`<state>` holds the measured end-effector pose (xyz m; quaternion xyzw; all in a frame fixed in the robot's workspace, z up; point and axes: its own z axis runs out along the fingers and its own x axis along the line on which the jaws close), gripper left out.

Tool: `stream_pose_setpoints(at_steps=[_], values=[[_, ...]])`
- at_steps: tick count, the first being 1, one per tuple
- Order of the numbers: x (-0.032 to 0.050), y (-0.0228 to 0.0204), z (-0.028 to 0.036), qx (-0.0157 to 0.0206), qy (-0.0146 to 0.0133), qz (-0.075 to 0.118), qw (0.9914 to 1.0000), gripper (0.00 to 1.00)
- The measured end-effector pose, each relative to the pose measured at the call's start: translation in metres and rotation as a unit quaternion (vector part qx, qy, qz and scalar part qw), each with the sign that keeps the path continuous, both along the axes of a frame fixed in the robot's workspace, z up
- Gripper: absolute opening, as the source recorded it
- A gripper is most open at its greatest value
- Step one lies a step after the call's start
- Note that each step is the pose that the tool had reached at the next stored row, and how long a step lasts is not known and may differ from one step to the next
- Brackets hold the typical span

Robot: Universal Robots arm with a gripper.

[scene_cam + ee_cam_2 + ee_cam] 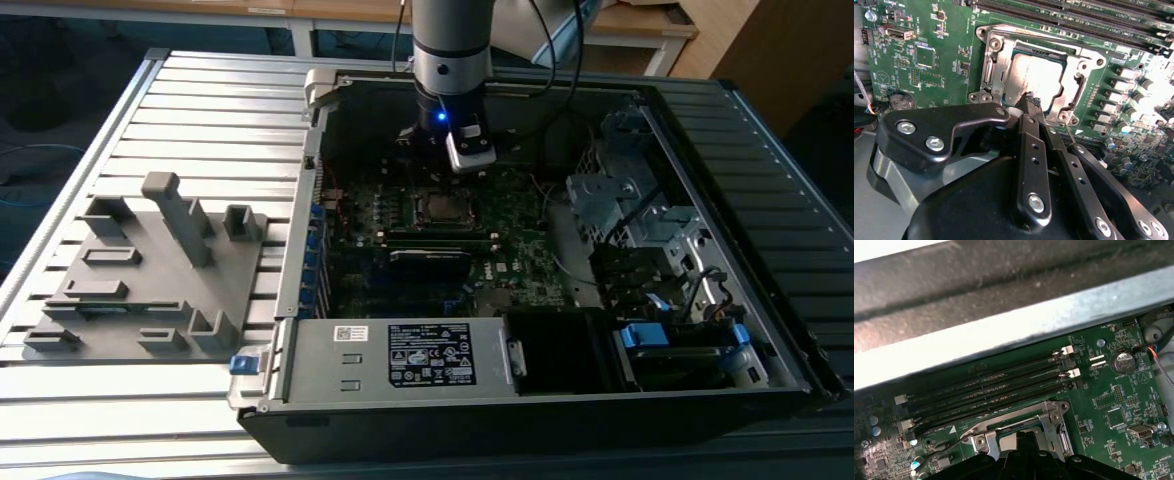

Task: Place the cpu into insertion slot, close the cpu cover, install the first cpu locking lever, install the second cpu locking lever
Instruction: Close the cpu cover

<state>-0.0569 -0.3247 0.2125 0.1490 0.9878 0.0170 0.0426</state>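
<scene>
Claw (1031, 105) was pinched shut and empty, tips on the edge of the cover (1076, 82); cpu (1034, 77) sat in the slot (1041, 50), centre of the exterior view. Pressing straight down, gently, seemed wise

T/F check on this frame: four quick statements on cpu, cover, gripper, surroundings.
1. The cpu lies inside the frame of the cpu cover. True.
2. The cpu cover stands upright, open. False: it lies down around the cpu.
3. The gripper carries the cpu. False: its shut fingers hold nothing; the tips are at the cover's edge.
4. A grey fixture lies outside the computer case, on the exterior view's left. True.
</scene>
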Motion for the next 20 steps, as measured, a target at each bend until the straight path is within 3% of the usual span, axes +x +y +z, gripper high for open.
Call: stream_pose_setpoints(at_steps=[5,10,11,13,14,20], values=[[0.0,0.0,-0.0001,-0.0001,0.0,0.021,0.99977,0.11],[0.0001,0.0,-0.0001,0.0001,0.0007,0.022,0.99976,0.11],[0.0002,-0.0001,-0.0004,0.0002,0.0047,0.022,0.99974,0.11],[0.0005,-0.0001,-0.0007,0.0003,0.0167,0.022,0.99962,0.11],[0.0006,-0.0001,-0.0008,0.0004,0.0204,0.022,0.99955,0.11],[0.0009,-0.0001,-0.0009,0.0004,0.0211,0.023,0.99952,0.11]])
